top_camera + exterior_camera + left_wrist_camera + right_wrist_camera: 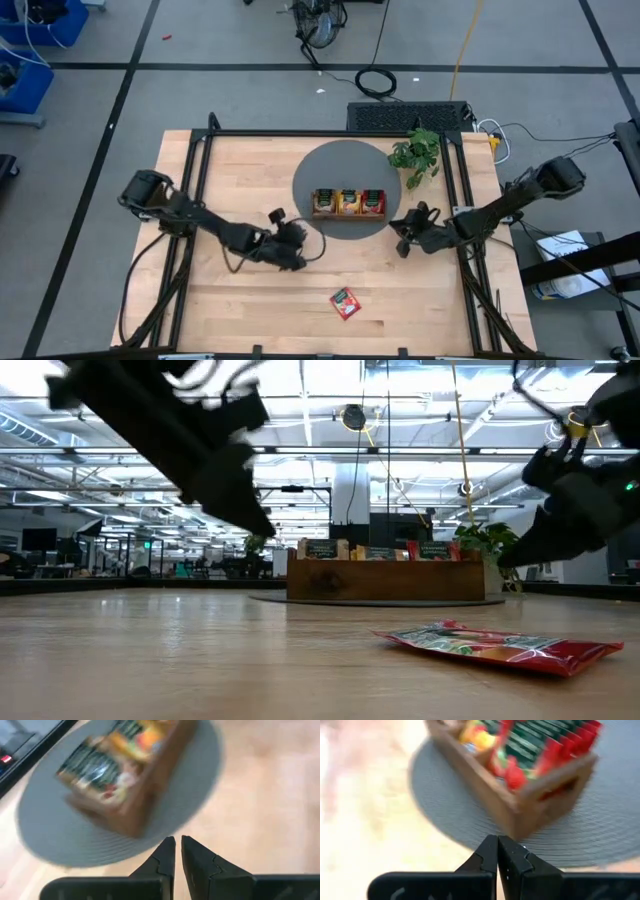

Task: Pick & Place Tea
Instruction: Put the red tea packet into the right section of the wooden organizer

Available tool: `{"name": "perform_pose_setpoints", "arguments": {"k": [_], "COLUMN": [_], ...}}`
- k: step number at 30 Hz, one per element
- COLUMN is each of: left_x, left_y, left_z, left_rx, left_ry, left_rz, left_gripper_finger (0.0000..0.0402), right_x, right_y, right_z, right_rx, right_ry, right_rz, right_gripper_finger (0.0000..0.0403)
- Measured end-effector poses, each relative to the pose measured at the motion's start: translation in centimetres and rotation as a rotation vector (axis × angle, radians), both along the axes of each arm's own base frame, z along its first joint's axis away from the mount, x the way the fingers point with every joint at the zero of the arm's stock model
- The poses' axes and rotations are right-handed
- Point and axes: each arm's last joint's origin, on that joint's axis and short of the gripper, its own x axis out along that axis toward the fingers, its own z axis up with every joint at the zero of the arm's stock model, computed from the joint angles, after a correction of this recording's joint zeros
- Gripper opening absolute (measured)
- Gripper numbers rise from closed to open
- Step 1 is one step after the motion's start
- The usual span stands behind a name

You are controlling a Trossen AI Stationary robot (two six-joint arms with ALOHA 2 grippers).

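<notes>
A brown wooden tray (348,203) with 3 compartments sits on a round grey mat (330,165) at the far middle of the light wooden table (230,300), and its compartments are filled with upright tea sachets (349,201) showing dark, orange-yellow and red faces. 1 red tea sachet (345,302) lies flat on the bare table well apart from the tray, toward the near edge; in the low view it (505,646) lies in the foreground with the tray (385,580) far behind it. The left gripper (297,243) hangs above the table just off the mat's near-left edge; in its wrist view the 2 dark fingers (162,862) stand nearly together with only a thin slit between them, and nothing is between them. The right gripper (404,238) hovers just beside the mat's right edge, near the tray's red end, its fingers (489,855) pressed together and holding nothing. A green leafy plant (418,153) stands at the mat's far-right side, behind the right gripper.
</notes>
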Motion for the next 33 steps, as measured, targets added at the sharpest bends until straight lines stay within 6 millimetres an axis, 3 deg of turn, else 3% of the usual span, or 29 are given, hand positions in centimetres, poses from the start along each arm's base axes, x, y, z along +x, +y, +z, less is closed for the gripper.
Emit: {"name": "perform_pose_setpoints", "arguments": {"k": [6, 10, 15, 20, 24, 33], "left_x": [-1.2, -1.5, -1.4, -0.8, -0.4, 1.4], "left_y": [-4.2, -6.7, -8.9, -9.2, -8.9, -8.0], "left_z": [1.0, 0.1, -0.6, -1.1, -2.1, -3.2], "left_rx": [-0.104, -0.182, -0.194, -0.193, -0.165, -0.279], "left_ry": [-0.014, -0.026, -0.068, -0.105, -0.071, -0.061], "left_rz": [-0.250, -0.381, -0.549, -0.622, -0.653, -0.605], "left_gripper_finger": [0.0040, 0.0038, 0.0008, 0.0013, 0.0008, 0.0011], "right_x": [-0.4, -0.6, 0.6, 3.2, 5.4, 8.0], "right_y": [3.2, 6.0, 9.4, 12.1, 13.4, 12.7], "right_z": [0.8, 0.5, -0.6, -1.9, -1.9, -0.6], "right_rx": [0.114, 0.145, 0.139, 0.022, -0.092, -0.088], "right_ry": [-0.105, -0.164, -0.126, -0.019, -0.012, -0.097], "right_rz": [0.212, 0.367, 0.462, 0.623, 0.689, 0.618], "right_gripper_finger": [0.0000, 0.0000, 0.0000, 0.0000, 0.0000, 0.0000]}}
